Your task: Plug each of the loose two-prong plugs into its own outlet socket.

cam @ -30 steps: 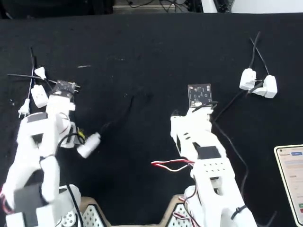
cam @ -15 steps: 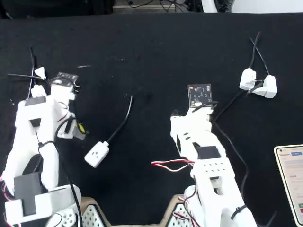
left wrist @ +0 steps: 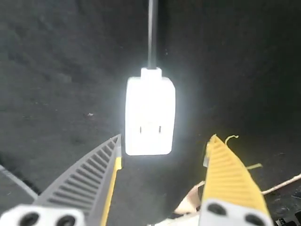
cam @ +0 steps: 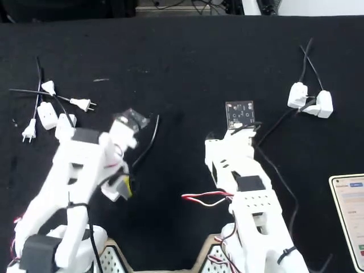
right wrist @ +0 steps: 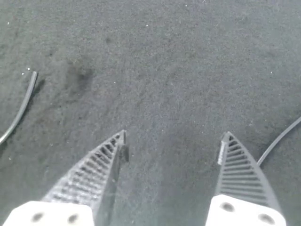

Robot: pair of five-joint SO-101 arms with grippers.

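Observation:
A white outlet socket (left wrist: 150, 115) with two slots lies on the black cloth, its black cable (left wrist: 151, 33) running away from it. My left gripper (left wrist: 165, 137) hangs open just above it, one finger on each side, holding nothing. In the high view the left arm covers most of this socket (cam: 113, 194). Loose two-prong plugs (cam: 83, 104) (cam: 28, 131) and a small white socket (cam: 46, 115) lie at the far left. Two more white sockets (cam: 310, 101) sit at the far right. My right gripper (right wrist: 176, 136) is open over bare cloth.
The right arm (cam: 242, 182) stands mid-table, its camera board (cam: 240, 114) facing down. Black cables (cam: 284, 170) trail from the right sockets toward the front. A white device with a screen (cam: 349, 211) lies at the right edge.
The left arm has swung from the plugs at the far left toward the middle and now hangs over the socket near the front. The right arm has not moved.

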